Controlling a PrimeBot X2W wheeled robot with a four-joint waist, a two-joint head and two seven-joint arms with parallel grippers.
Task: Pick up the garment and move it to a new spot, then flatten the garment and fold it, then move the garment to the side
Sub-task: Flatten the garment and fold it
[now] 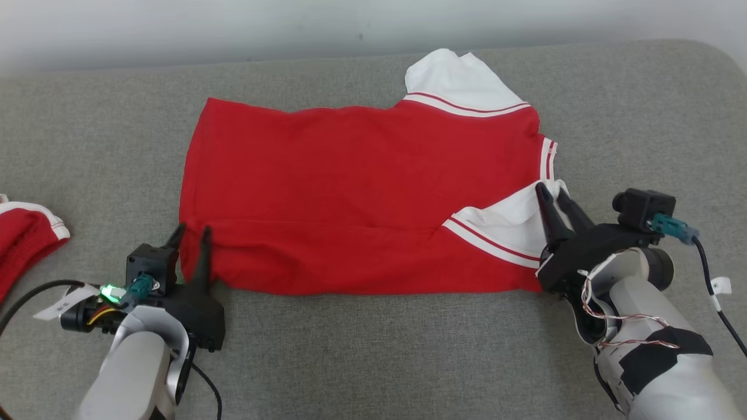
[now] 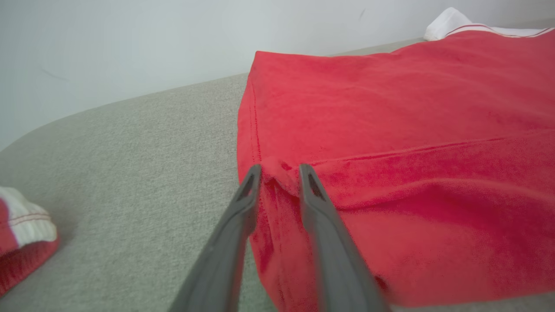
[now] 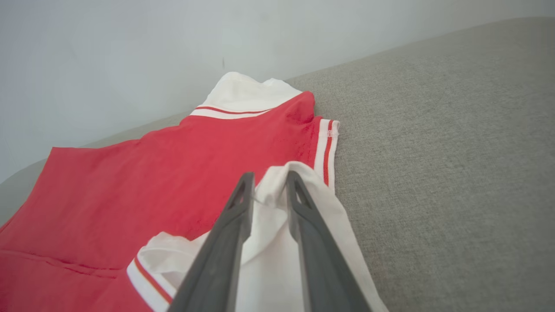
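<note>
The garment [image 1: 350, 192] is a red shirt with white, red-striped sleeves, lying folded lengthwise on the grey padded surface [image 1: 379, 350]. My left gripper [image 1: 191, 230] stands at its near left corner. In the left wrist view the left gripper [image 2: 279, 169] has its fingers slightly parted, with a small ridge of the garment [image 2: 412, 130] lying loose between the tips. My right gripper [image 1: 551, 188] is at the near right, over the folded white sleeve [image 1: 513, 224]. The right wrist view shows the right gripper [image 3: 269, 175] also a little open, the sleeve [image 3: 277, 260] slack between its fingers.
Another red and white cloth [image 1: 23, 239] lies at the left edge, also in the left wrist view as a red and white cloth [image 2: 21, 234]. A pale wall [image 1: 233, 29] runs along the back. Bare grey surface [image 1: 642, 116] stretches to the right of the garment and in front of it.
</note>
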